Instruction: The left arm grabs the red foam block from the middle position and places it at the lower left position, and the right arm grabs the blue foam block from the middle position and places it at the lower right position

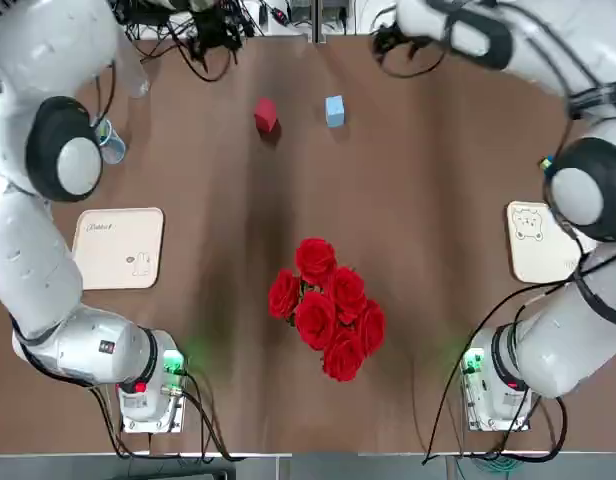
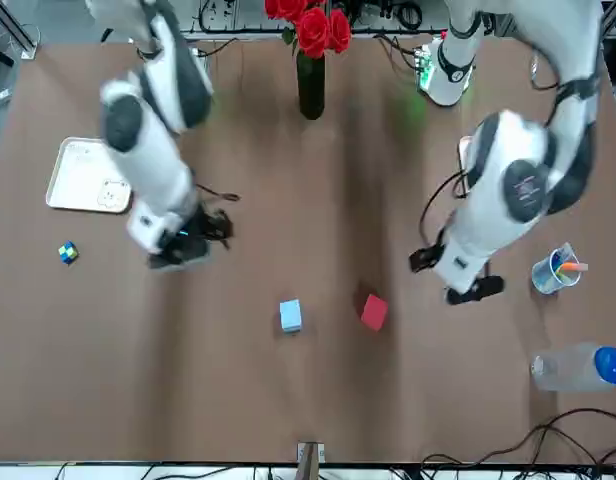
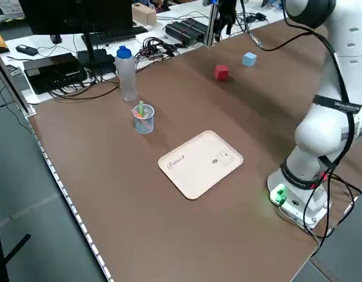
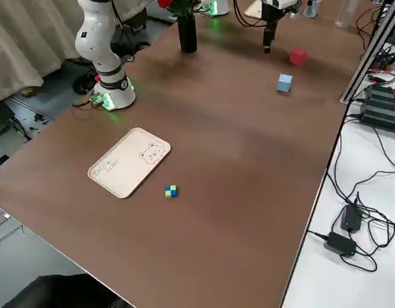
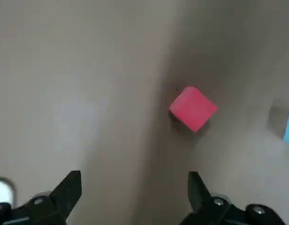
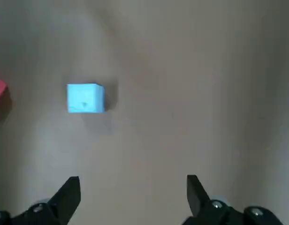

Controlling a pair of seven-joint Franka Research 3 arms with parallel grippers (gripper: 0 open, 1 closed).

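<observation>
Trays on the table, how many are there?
2. One tray lies beside the left arm's base, near the cup of pens. The other tray lies on the right side, partly hidden under the right arm.

Two foam blocks sat side by side near the table's (image 1: 408, 200) far edge in the top view, one (image 1: 266, 116) to the robot's left of the other (image 1: 334, 110), apart, not touching. Vase of roses (image 1: 326, 305) stood centred nearer the bases, with one tray (image 1: 119, 248) at the left edge and another (image 1: 536, 243) at the right. Cup (image 2: 558, 270) and bottle (image 2: 580, 367) lay beyond the left tray; small cube (image 2: 68, 253) lay beyond the right tray.
</observation>
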